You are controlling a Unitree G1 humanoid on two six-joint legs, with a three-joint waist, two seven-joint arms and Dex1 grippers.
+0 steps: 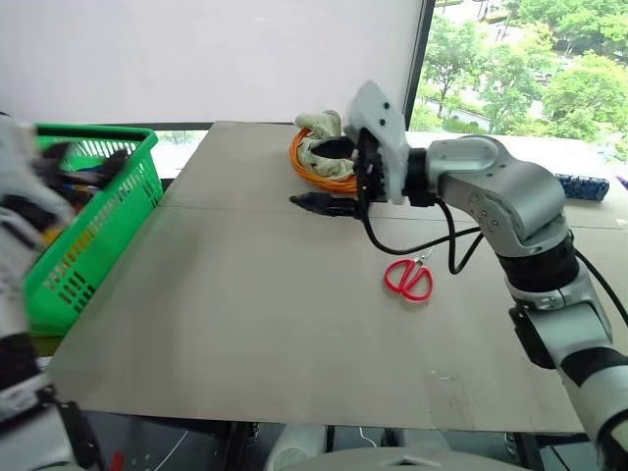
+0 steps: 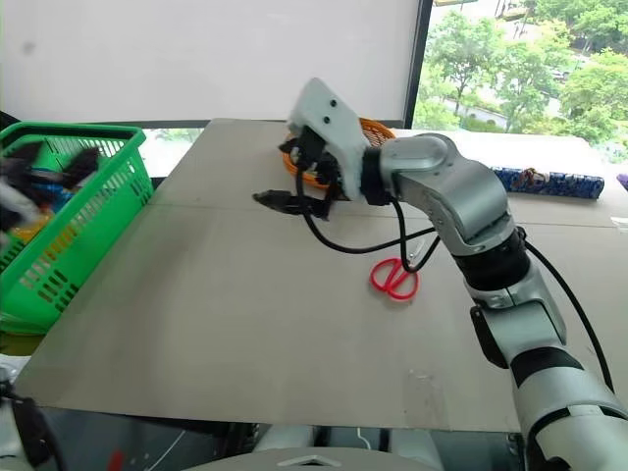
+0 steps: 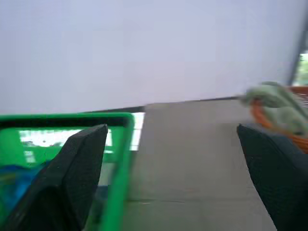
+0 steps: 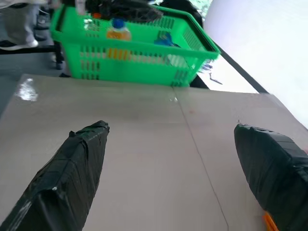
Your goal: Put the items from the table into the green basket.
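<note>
The green basket (image 1: 98,221) stands off the table's (image 1: 245,334) left edge. My left gripper (image 3: 178,163) hovers open and empty over the basket's rim, beside the table. Inside the basket stands the orange bottle with a blue cap (image 4: 117,30), next to something blue. The red-handled scissors (image 1: 409,279) lie flat on the table at right of centre. My right gripper (image 1: 319,204) hangs above the table's middle, pointing left toward the basket, open with nothing between its fingers (image 4: 79,159). The scissors lie nearer to me and to the right of it.
A round orange wicker basket (image 1: 329,167) with a pale green cloth sits at the table's back, just behind my right hand. A long dark patterned box (image 2: 549,183) lies at the far right. A window edge runs behind the table.
</note>
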